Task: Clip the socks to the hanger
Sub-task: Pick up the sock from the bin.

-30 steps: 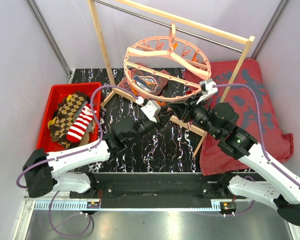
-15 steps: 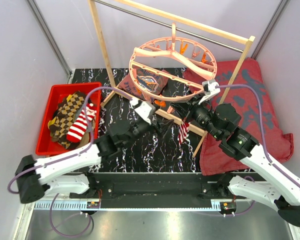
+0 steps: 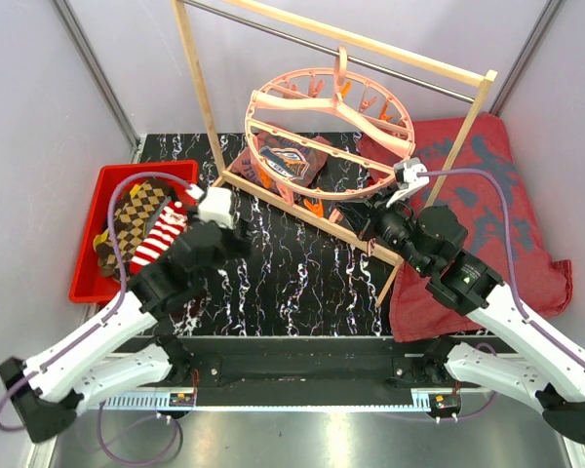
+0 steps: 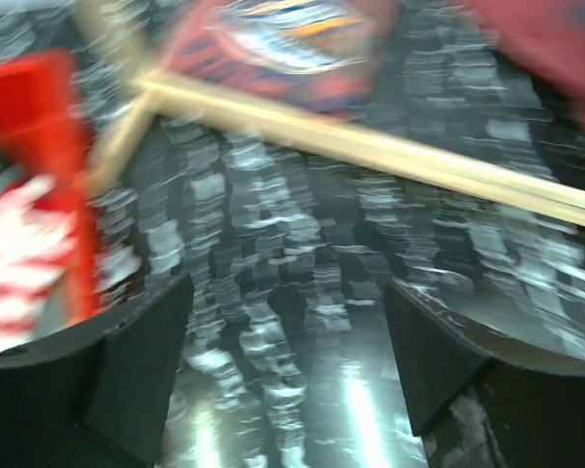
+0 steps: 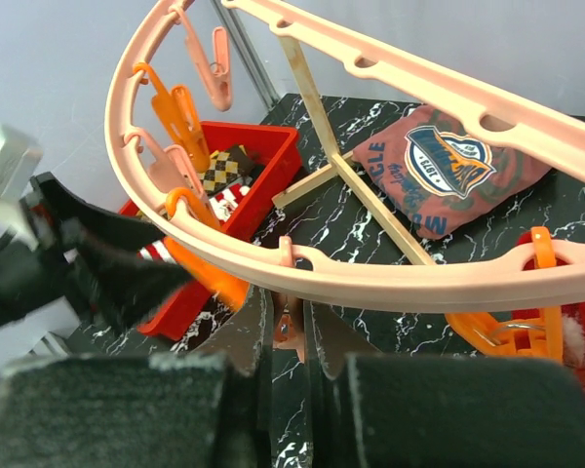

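Pink hanger clip [image 5: 289, 330] between right jaws

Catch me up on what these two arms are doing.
The arms are clipping socks onto the pink ring hanger, which hangs from a wooden rack. The right gripper is shut on a pink clip under the hanger's rim. The left gripper is open and empty above the marble table, beside the red bin, where the striped sock and argyle socks lie unclipped.
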Robot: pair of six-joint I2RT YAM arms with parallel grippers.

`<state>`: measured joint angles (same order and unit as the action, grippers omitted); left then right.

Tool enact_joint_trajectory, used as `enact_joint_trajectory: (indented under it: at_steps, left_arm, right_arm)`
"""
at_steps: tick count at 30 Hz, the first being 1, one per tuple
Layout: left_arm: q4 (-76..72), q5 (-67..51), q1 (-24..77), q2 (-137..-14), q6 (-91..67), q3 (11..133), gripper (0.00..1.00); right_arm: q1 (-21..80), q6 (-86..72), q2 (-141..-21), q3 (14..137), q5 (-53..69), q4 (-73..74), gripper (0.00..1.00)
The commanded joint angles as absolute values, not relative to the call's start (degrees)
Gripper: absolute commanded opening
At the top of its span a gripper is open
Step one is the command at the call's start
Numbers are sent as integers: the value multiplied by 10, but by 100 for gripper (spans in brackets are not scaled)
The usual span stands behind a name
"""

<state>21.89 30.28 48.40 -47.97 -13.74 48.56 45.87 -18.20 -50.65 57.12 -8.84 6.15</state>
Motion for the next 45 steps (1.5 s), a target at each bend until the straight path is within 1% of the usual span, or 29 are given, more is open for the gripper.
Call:
enact_joint_trajectory:
  at_steps: [1,2,4,5,8,11,18,27,34,35,38,39,41,42,45]
  left_arm:
    - [315,260,324,-496,-157,525,78]
    - [323,244,266,-511,-154,530,77]
    - [344,219,219,-561,-150,554,73]
    - [347,213,183,-579,-149,562,68]
    - [348,205,128,-649,-142,593,62]
    - [349,206,87,-727,-135,638,57]
    - [372,215,30,-915,-118,750,49]
    - [377,215,4,-1069,-101,823,40]
    - [377,225,0,-1137,-91,858,34]
    - [377,225,1,-1141,-91,859,29]
    - [377,228,0,-1145,-85,855,19]
    - [377,229,1,-1139,-84,853,12]
    - [377,230,0,-1128,-82,848,6]
    - [376,232,0,-1114,-81,846,0]
    - [377,238,0,-1075,-76,840,0]
  right_arm:
    - [461,-163,-494,567,-105,36,9]
    - [461,-162,-494,565,-105,37,9]
    - [462,-157,-493,565,-102,36,10]
    - [461,-156,-492,565,-102,37,10]
    - [461,-150,-486,564,-101,37,10]
    - [461,-144,-483,563,-99,37,10]
    - [462,-130,-479,560,-98,38,10]
    - [461,-113,-479,555,-101,37,10]
    - [462,-119,-482,549,-96,38,9]
    - [461,-119,-482,548,-97,38,9]
    - [461,-119,-483,549,-98,38,9]
    - [461,-120,-484,549,-97,38,9]
    - [461,-121,-486,550,-94,37,10]
    - [461,-121,-486,550,-94,37,9]
    - [461,-125,-485,550,-91,37,9]
